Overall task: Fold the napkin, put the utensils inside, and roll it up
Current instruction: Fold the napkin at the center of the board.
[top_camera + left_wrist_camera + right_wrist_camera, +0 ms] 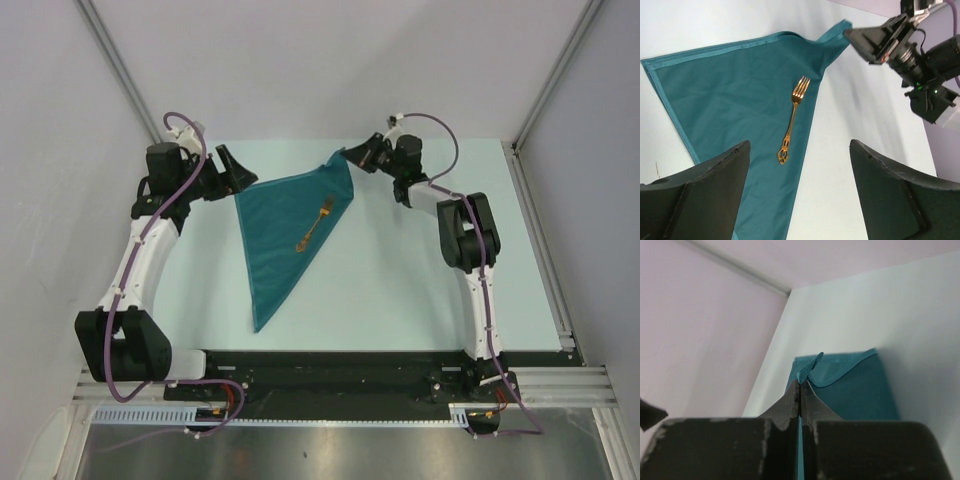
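Left gripper (798, 145), lower frame, gapes empty; right gripper (852, 35) pinches napkin's (730, 85) upper-right corner, fork (792, 117) lying mid-cloth.

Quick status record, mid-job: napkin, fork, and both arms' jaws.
napkin: folded to a triangle, far right corner lifted
fork: lying on the napkin near its right edge, tines pointing away from the bases
left gripper: jaws open, empty, beside the napkin's far left corner
right gripper: jaws shut on the napkin's far right corner
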